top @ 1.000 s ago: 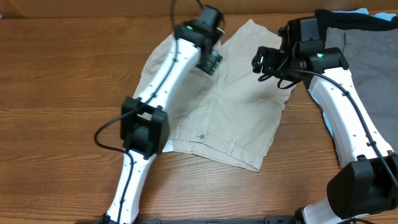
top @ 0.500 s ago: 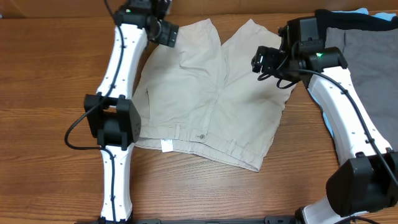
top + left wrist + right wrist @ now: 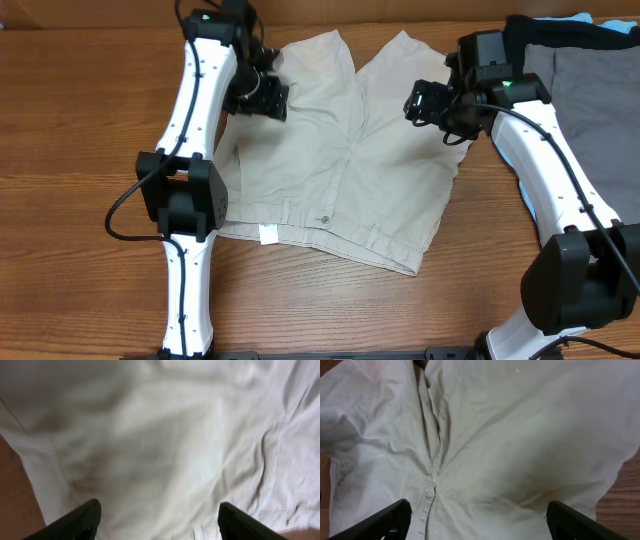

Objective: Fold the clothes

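Left claw (image 3: 264, 98) shifted lower in overhead view, right claw (image 3: 424, 103) spread, one pair of shorts (image 3: 345, 175)

Robot lab bench: white left arm (image 3: 195, 110), right arm (image 3: 545, 165) at wood-grain table (image 3: 70, 150), beige shorts (image 3: 340, 150) spread flat.

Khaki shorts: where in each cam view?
Overhead: shorts lie mid-table, waistband toward the bottom edge.
Left wrist: shorts fill nearly the whole frame.
Right wrist: shorts fill most of the frame.
Shared landmark: wood table, bare at lower left in left wrist, lower right in right wrist.
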### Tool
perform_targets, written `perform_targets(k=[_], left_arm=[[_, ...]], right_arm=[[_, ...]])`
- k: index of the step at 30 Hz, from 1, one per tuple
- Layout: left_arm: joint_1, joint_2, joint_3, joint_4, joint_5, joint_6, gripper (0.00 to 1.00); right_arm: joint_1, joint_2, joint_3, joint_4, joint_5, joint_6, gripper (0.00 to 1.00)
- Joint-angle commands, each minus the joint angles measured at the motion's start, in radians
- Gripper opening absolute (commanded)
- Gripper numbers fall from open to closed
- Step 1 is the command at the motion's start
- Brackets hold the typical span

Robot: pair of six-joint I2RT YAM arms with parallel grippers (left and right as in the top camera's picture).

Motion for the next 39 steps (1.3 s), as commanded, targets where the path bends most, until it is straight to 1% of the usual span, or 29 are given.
perform_targets(k=[1, 3, 8, 12, 15, 19, 23, 25, 29, 33, 34, 35, 36, 37, 39], left_arm=[[-0.01, 0.007, -0.004, -0.051, -0.1, -0.021, 0.77], [-0.006, 0.007, -0.018, -0.069, -0.134, -0.051, 0.77], [0.006, 0.007, -0.076, -0.105, -0.134, -0.055, 0.75], [0.006, 0.007, -0.142, -0.061, -0.188, -0.043, 0.75], [0.01, 0.007, -0.183, 0.006, -0.226, -0.044, 0.75], [0.036, 0.006, -0.183, 0.133, -0.23, -0.044, 0.75], [0.064, 0.007, -0.183, 0.297, -0.223, -0.025, 0.8], [0.071, 0.007, -0.184, 0.376, -0.194, 0.015, 0.85], [0.073, 0.009, -0.185, 0.52, -0.109, 0.101, 0.9], [0.063, 0.009, -0.193, 0.614, -0.042, 0.134, 0.92], [0.06, 0.009, -0.198, 0.631, -0.039, 0.133, 0.9], [0.055, 0.009, -0.201, 0.641, -0.039, 0.134, 0.84], [0.051, 0.009, -0.203, 0.644, -0.039, 0.134, 0.73], [0.049, 0.009, -0.203, 0.642, -0.038, 0.134, 0.58], [0.045, 0.009, -0.203, 0.635, -0.023, 0.133, 0.37]], right_arm=[[-0.018, -0.003, 0.006, 0.005, -0.003, 0.005, 0.9], [-0.019, -0.003, 0.006, 0.005, -0.003, 0.005, 0.9], [-0.019, -0.002, 0.006, 0.002, -0.003, 0.004, 0.9], [-0.019, -0.002, 0.005, -0.001, -0.003, 0.004, 0.9], [-0.019, -0.002, 0.005, -0.018, -0.003, 0.005, 0.9], [-0.019, -0.002, 0.004, -0.048, -0.003, 0.004, 0.9], [-0.019, -0.002, -0.002, -0.055, -0.003, 0.005, 0.9], [-0.019, -0.002, -0.006, -0.054, -0.003, 0.005, 0.9], [-0.019, -0.002, -0.008, -0.053, -0.003, 0.005, 0.9], [-0.019, -0.002, -0.008, -0.051, -0.003, 0.005, 0.9], [-0.019, -0.002, -0.008, -0.05, -0.003, 0.005, 0.9], [-0.019, -0.002, -0.008, -0.046, -0.003, 0.005, 0.9], [-0.019, -0.002, -0.008, -0.042, -0.003, 0.005, 0.9], [-0.019, -0.002, -0.008, -0.039, -0.003, 0.005, 0.9], [-0.019, -0.002, -0.008, -0.037, -0.004, 0.005, 0.9]])
